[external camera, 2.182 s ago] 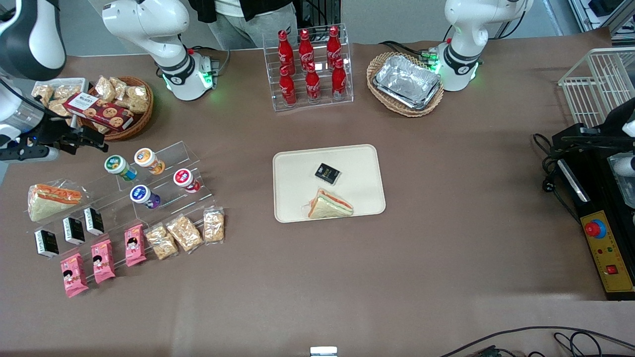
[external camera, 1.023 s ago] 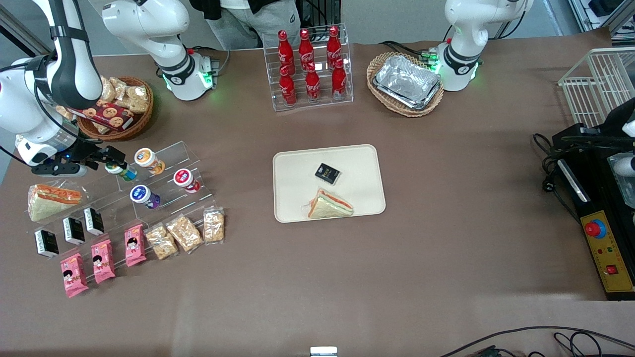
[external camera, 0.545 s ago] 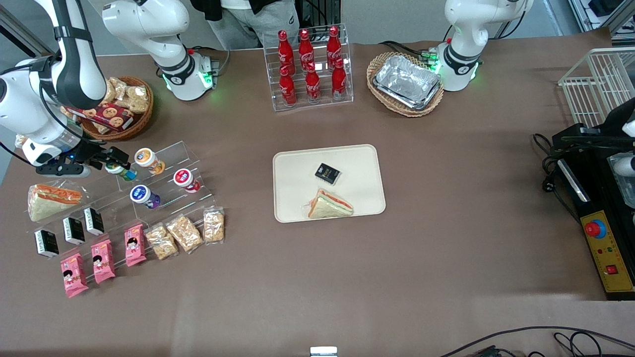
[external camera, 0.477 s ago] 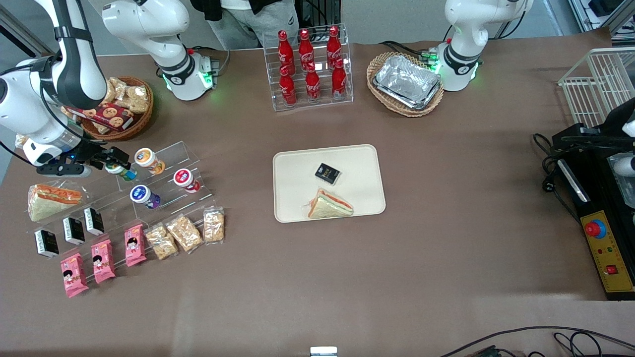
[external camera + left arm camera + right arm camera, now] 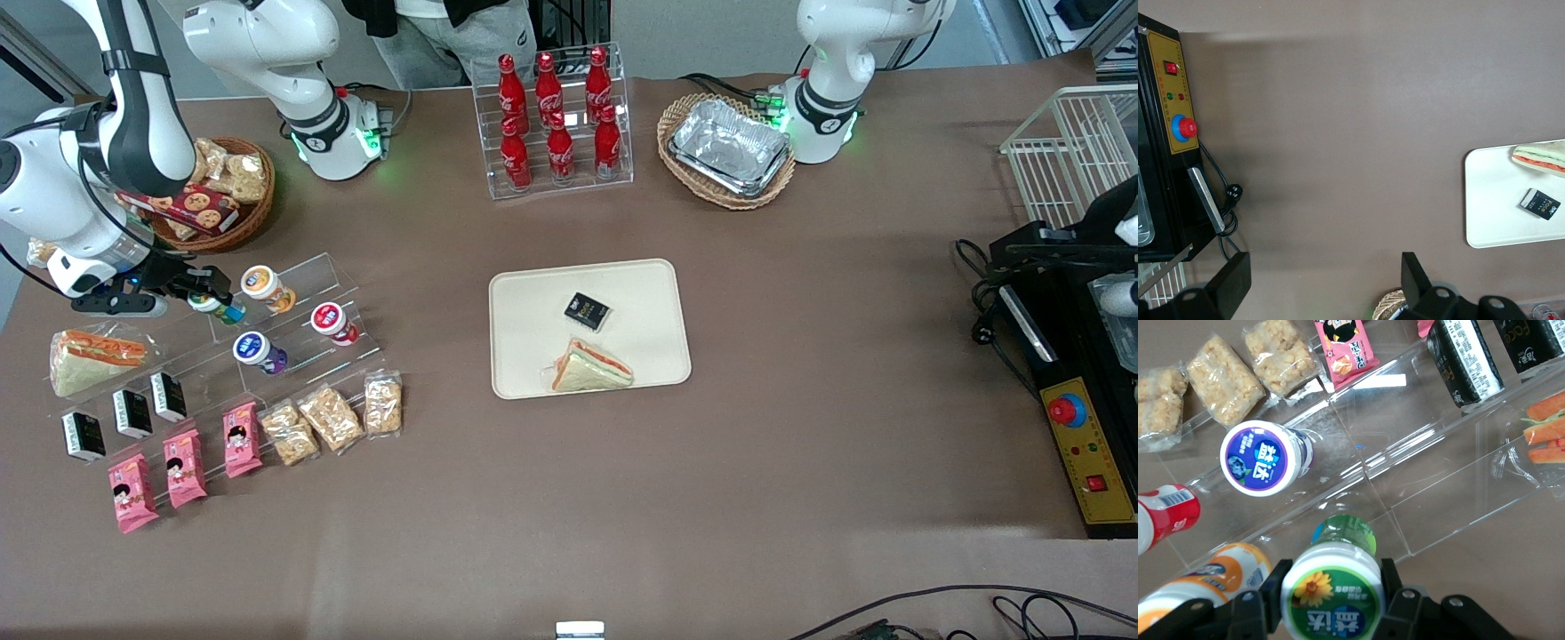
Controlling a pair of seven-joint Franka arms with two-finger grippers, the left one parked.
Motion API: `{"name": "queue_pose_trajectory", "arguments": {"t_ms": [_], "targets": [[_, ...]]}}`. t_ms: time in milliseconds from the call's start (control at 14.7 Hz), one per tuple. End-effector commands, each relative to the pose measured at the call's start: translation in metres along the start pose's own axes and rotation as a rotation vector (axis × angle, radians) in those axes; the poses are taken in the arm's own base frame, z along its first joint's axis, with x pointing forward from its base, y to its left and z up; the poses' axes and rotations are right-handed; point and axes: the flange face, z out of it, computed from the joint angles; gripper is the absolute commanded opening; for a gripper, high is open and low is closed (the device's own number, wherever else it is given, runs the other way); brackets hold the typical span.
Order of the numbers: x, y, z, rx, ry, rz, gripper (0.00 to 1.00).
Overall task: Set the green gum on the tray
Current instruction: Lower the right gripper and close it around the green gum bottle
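Note:
The green gum, a small canister with a green-rimmed white lid and a flower on it, lies on the top step of a clear acrylic rack. In the right wrist view the gum sits between my black fingers, which press on both sides of its lid. My gripper is shut on it at the rack, toward the working arm's end of the table. The cream-beige tray lies mid-table and holds a sandwich and a small black packet. The tray also shows in the left wrist view.
Beside the gum on the rack lie an orange-lidded canister, a red one and a purple one. Snack packets, black packets and a wrapped sandwich lie nearer the camera. A snack basket stands close to my arm.
My gripper came from the working arm's end of the table onto the green gum, hiding its lid in the front view. In the last second it has barely shifted.

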Motion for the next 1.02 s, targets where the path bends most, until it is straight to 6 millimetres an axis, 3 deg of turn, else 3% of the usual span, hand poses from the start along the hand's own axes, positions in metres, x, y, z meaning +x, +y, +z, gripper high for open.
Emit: {"name": "queue_pose_trajectory", "arguments": {"t_ms": [0,205,477,682,818,955], "targets": [[-0.001,0.003,-0.005,-0.003,0.009,0.005,0.00],[0.007,0.005,-0.051,0.007,-0.013,-0.016,0.00],[0.017,0.006,-0.137,0.006,-0.108,-0.030,0.00],[0.005,-0.001,-0.171,0.012,-0.152,-0.034,0.00],[-0.005,-0.027,-0.184,-0.004,-0.161,-0.008,0.00],[-0.012,-0.077,-0.186,-0.036,-0.183,0.051,0.00]]}}
